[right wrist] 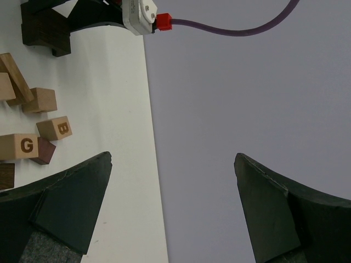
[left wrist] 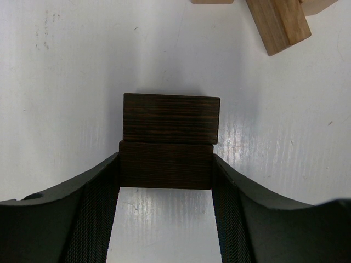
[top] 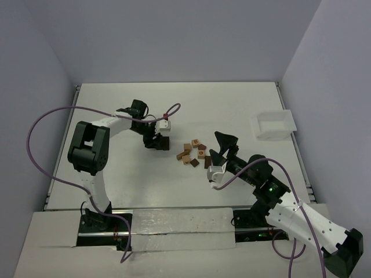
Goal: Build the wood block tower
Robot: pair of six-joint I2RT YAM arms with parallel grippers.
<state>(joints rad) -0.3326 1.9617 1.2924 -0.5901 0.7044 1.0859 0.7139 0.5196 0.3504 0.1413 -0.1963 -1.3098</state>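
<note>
On the table [top: 116,116], the loose blocks [top: 192,152] lay in a cluster. Just left of them stood the wood block tower [left wrist: 171,118], one of its blocks clamped in the left tool [left wrist: 165,164]. The right tool [top: 222,148] hung just right of the cluster, and the tray [top: 272,124] sat farther right and behind.

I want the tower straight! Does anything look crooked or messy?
Yes, a little. The dark brown block in the left gripper and the second dark block touching it are not lined up: the second one juts slightly to one side. The other blocks lie in a loose jumble.
</note>
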